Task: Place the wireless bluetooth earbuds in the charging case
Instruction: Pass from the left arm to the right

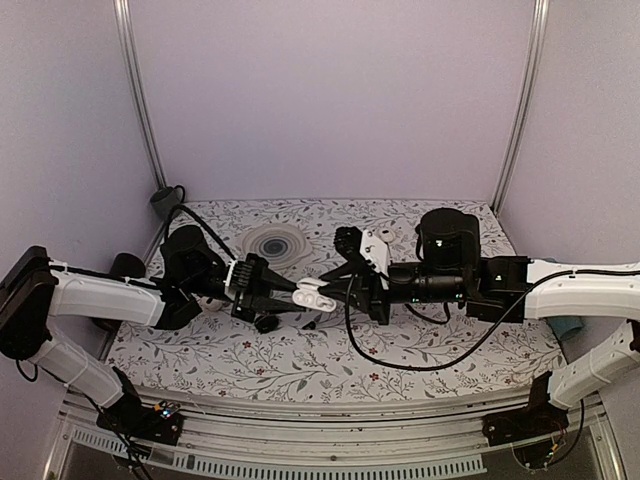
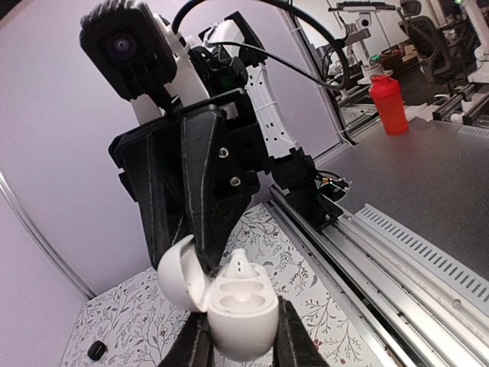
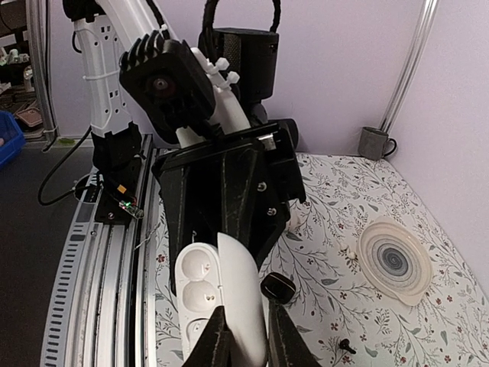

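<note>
One of the earbuds (image 2: 240,267) seems to show as a small white nub rising from the far socket of the charging case (image 2: 241,310). Whether the other socket is filled I cannot tell. The case hangs above the table (image 1: 330,365) between the two arms. Its base is pinched by the left gripper (image 2: 243,345), and its flipped-up lid (image 2: 182,275) is caught edge-on between the close-set fingers of the right gripper (image 3: 243,340). To do this well, the left should hold the base level and firm while the right avoids levering the hinge. Any bud not fully down wants a gentle push straight along its socket, since glossy plastic slips readily. The case is a smooth, rounded white pebble with two moulded hollows, and the grippers are matte black and angular. The table wears a pale leaf print, with a ribbed round disc (image 3: 393,260) and a small black bit (image 2: 97,350) lying well apart.
</note>
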`<state>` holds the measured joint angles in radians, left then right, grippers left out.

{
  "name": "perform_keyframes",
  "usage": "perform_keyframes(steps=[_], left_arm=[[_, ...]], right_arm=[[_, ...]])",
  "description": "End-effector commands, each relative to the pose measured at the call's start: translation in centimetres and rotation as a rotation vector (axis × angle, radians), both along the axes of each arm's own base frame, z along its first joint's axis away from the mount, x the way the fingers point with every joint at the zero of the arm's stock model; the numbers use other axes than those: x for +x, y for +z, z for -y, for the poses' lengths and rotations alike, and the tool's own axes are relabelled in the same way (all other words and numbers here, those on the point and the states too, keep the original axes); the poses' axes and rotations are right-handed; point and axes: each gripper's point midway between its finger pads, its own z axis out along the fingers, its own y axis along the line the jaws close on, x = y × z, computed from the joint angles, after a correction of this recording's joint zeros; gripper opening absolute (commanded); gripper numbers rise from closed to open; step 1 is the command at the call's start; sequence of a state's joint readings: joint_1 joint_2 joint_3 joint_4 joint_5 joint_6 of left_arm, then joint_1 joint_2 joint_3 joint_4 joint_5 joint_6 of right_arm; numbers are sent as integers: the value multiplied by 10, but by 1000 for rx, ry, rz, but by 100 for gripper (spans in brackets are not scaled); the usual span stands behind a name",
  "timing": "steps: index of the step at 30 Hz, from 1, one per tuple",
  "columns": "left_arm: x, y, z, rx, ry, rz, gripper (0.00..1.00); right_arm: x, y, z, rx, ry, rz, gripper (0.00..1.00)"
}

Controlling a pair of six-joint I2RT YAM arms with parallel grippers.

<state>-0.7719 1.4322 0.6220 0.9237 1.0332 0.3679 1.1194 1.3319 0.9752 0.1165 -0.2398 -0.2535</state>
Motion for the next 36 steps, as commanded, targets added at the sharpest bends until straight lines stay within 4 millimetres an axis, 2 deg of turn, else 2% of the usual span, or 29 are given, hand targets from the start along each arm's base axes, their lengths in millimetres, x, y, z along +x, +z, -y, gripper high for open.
perform_keyframes(steps=[1,5,16,22,26,28,36], left_arm=[[-9,19,2,-62,-19,66,0],[-8,19,3,-68,-14,67,0],[-3,20,4,-80,6,69,0],[0,21,4,-87,13,61,0],[4,21,4,-90,18,43,0],[6,21,5,-93,29,34,6],[18,17,6,-96,98,-6,46]], right_arm=[[-6,-9,-8,-26,36,-43,17],[-8,-14,-10,-44,47,-58,15],[-7,-22,-14,-76,52,-63,18],[-6,-24,-13,-83,50,-59,4],[-4,-20,-12,-79,39,-46,3],[-3,-18,-11,-73,30,-37,2],[13,-7,-2,-38,-74,31,2]])
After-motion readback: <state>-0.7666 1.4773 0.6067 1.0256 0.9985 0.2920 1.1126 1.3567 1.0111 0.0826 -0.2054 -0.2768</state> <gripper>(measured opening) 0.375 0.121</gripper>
